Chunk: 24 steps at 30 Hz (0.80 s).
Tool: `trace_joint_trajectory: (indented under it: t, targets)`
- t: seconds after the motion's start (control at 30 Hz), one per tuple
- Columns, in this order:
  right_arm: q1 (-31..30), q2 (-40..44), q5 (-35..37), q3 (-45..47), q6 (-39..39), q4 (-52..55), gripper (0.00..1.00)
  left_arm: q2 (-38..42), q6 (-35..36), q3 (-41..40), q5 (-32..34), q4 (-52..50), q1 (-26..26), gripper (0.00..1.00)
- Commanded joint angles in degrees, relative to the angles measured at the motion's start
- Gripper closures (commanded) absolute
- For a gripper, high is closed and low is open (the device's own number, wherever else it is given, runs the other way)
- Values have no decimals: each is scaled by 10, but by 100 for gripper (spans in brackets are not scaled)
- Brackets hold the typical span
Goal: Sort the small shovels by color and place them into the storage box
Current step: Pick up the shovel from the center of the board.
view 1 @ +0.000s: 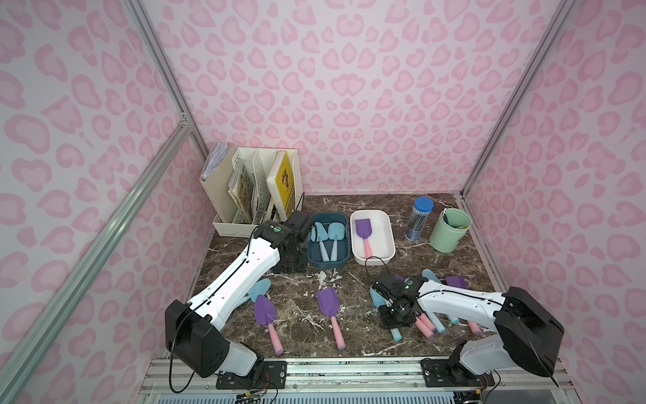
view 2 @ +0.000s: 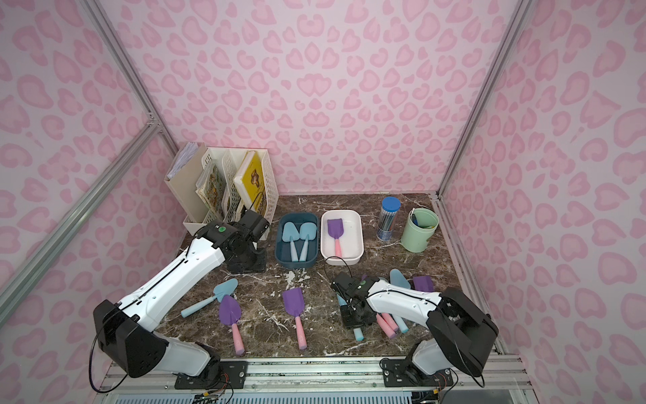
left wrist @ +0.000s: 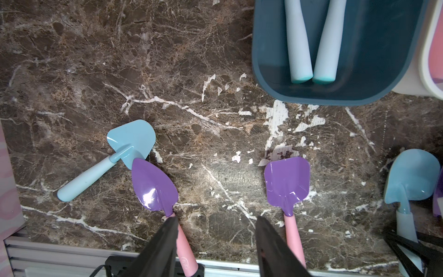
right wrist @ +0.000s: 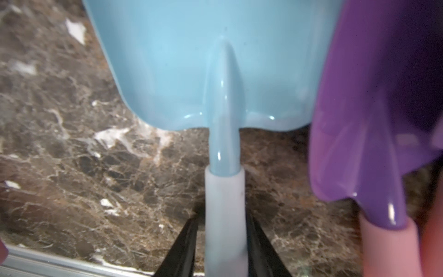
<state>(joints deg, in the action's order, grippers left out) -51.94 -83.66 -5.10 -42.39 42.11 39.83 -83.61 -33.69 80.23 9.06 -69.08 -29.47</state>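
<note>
The right pincer [right wrist: 222, 223] is down over a blue shovel [right wrist: 215, 60] in the heap on the robot's right side of the surface [left wrist: 96, 60]. The shovel lies flat, and its long axis runs straight away from the pincer. The pale handle sits between the jaws and the blade is at the far end, pointing towards the boxes. The jaws stand across the handle, close against both its sides (whether they already bear on it I cannot tell), so the grasp is square to the axis.

A purple shovel [right wrist: 371, 120] lies just beside it, and its blade seems to lap over the blue blade's edge. A straight lift looks the safest way clear.

The blue box [view 1: 328, 264], with two blue shovels in it, lies farther off and to the left of this pincer, beside the white box [view 1: 379, 227]. The carry likely goes that way. The left pincer [left wrist: 215, 219] hangs with its jaws apart and empty, just beside the blue box.
</note>
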Motion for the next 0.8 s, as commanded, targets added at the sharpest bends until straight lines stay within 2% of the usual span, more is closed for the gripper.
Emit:
trace_joint_trajectory:
  t: [0.0, 0.77]
  targets:
    - [-3, -8, 1, -12, -7, -7, 64, 3, 7, -1, 2, -9, 1, 44]
    - [-18, -66, 2, -111, -19, -4, 78, 21, 8, -10, 13, -12, 3, 44]
